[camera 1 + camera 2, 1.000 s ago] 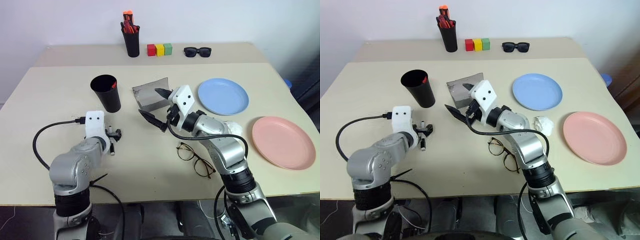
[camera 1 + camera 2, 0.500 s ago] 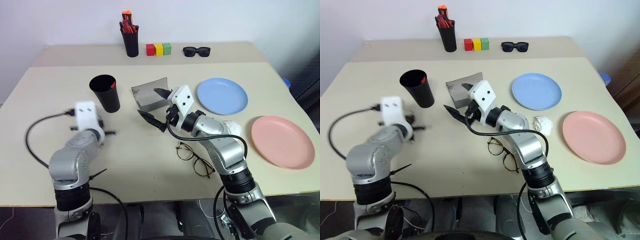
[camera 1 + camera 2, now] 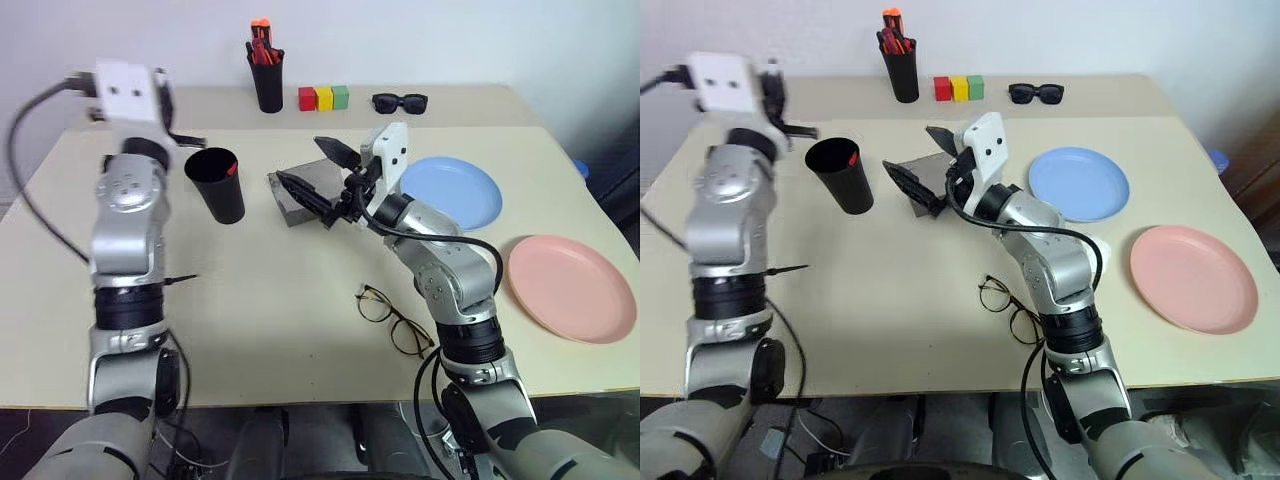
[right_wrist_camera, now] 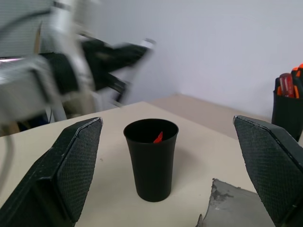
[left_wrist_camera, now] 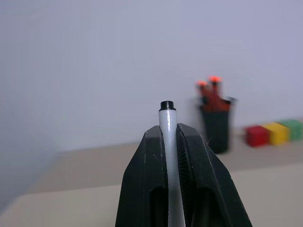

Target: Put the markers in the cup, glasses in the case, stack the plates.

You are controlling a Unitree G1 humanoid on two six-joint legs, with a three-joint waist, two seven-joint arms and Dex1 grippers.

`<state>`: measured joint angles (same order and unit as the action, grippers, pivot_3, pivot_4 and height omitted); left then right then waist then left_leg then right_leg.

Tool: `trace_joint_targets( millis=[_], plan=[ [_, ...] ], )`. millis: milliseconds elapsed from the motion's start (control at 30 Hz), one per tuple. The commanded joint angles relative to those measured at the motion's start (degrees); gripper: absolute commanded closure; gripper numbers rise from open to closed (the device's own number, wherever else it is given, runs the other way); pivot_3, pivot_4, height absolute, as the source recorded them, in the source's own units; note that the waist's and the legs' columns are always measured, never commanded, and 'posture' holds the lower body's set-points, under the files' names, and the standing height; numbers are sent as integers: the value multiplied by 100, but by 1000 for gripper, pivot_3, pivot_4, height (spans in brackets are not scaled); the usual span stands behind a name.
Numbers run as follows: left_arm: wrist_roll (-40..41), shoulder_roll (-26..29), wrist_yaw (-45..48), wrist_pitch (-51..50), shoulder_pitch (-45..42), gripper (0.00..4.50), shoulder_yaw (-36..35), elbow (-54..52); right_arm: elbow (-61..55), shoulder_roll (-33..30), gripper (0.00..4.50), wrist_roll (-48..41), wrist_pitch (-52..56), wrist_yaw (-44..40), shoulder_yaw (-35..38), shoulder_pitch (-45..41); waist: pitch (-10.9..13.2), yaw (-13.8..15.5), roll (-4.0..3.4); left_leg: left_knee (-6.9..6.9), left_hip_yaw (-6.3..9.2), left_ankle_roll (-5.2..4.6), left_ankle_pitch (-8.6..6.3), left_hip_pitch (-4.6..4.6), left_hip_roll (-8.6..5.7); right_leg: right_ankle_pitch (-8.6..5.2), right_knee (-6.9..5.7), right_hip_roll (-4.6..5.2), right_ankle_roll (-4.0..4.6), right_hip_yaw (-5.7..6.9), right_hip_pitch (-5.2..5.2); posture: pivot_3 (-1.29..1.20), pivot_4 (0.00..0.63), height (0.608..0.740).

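My left gripper [image 3: 172,112] is raised high, up and to the left of the cup [image 3: 215,186], and is shut on the white marker [image 5: 167,116], whose black cap sticks out past the fingertips. The wide black cup stands upright with the red-orange marker [image 4: 158,137] inside. My right gripper [image 3: 320,175] hovers open above the grey case [image 4: 228,206], right of the cup. The wire-rimmed glasses [image 3: 392,318] lie on the table near the front. A blue plate [image 3: 455,190] and a pink plate [image 3: 570,285] lie apart at the right.
At the back stand a narrow black pen cup [image 3: 266,78] full of pens, three coloured blocks [image 3: 322,98] and black sunglasses [image 3: 398,101]. Bare tabletop lies between the cup and the glasses.
My left gripper closed on the white marker at the table and lifted it high, tilting from pointing down to nearly level. The right gripper rose a little, still open.
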<state>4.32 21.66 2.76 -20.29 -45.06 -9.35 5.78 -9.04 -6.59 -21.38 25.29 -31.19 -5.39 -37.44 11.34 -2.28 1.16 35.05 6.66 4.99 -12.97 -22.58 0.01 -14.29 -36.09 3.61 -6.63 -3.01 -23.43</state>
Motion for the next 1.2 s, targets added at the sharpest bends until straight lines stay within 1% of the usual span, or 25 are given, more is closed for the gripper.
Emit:
trace_joint_targets(
  millis=[33,300,433,667,767,800,867,933,967,1000,1033,1100,1200],
  plan=[
    [-41,-87,66,613,-176,4461,23,473,-182,48,0,-14,-130,88,32,-133,1,-46,-2,-2,0,0,0,0,0,0,-1,-1,0,0,-3,0,150,740],
    [-18,-241,42,858,-81,4461,9,807,-354,-113,0,87,-100,165,-36,70,2,-17,-3,-2,0,-1,0,-4,1,0,-8,0,0,-1,-9,0,150,740],
    [-85,-276,-114,920,-103,2929,-11,832,-392,-153,0,126,-101,126,-139,135,2,-15,-3,3,1,-1,0,-4,1,1,-8,-1,0,0,-6,0,150,740],
    [-69,-325,-122,931,-24,2929,-5,630,-348,-146,0,134,-138,75,-246,122,2,-28,-3,2,1,-1,1,-3,1,1,-9,-2,0,0,-7,0,150,740],
    [177,-442,90,996,-92,2929,0,315,-353,-170,0,140,-137,58,-252,142,2,-18,-3,2,1,-1,0,-4,1,1,-8,-1,-1,0,-7,0,150,740],
    [301,-462,365,952,-129,2929,121,141,-362,-213,0,161,-133,38,-253,163,2,-8,-3,2,1,-1,0,-5,1,1,-8,-1,-1,0,-7,0,150,740],
    [652,-474,1141,514,-190,2929,489,-218,-434,-423,0,223,-101,-80,-256,238,2,15,-3,3,1,0,1,-7,1,1,-6,-1,-1,0,-6,0,150,740],
    [636,-291,1902,-7,-167,2929,1068,-394,-629,-871,0,290,-45,-358,-270,385,2,41,-3,4,2,0,1,-9,0,0,-2,0,-1,1,-2,0,150,740],
    [607,-231,2095,-341,-178,2929,1269,-386,-715,-1108,0,335,-33,-479,-260,461,2,51,-3,6,1,0,0,-10,-1,1,-1,1,-2,1,-1,0,150,740],
    [616,-197,2224,-689,-200,2929,1410,-339,-786,-1317,0,365,-2,-557,-240,525,2,40,-3,6,1,0,0,-10,-3,1,0,2,-3,1,1,0,150,740],
    [496,-158,2396,-780,-231,2929,1646,-222,-877,-1613,0,424,15,-682,-211,620,2,15,-3,7,1,-1,0,-8,-4,1,1,2,-4,0,2,0,150,740],
    [472,-246,2610,-1307,-384,2929,1937,156,-1056,-2235,0,538,29,-924,-97,852,3,-5,-4,8,1,-1,0,-6,-4,0,-2,0,-5,0,1,0,150,740],
    [359,-403,2642,-1414,-648,2929,2038,837,-1210,-2722,0,510,110,-998,121,1064,4,-60,-6,7,1,-2,0,-3,-3,-1,-2,-2,-5,-1,1,0,150,740]
  ],
)
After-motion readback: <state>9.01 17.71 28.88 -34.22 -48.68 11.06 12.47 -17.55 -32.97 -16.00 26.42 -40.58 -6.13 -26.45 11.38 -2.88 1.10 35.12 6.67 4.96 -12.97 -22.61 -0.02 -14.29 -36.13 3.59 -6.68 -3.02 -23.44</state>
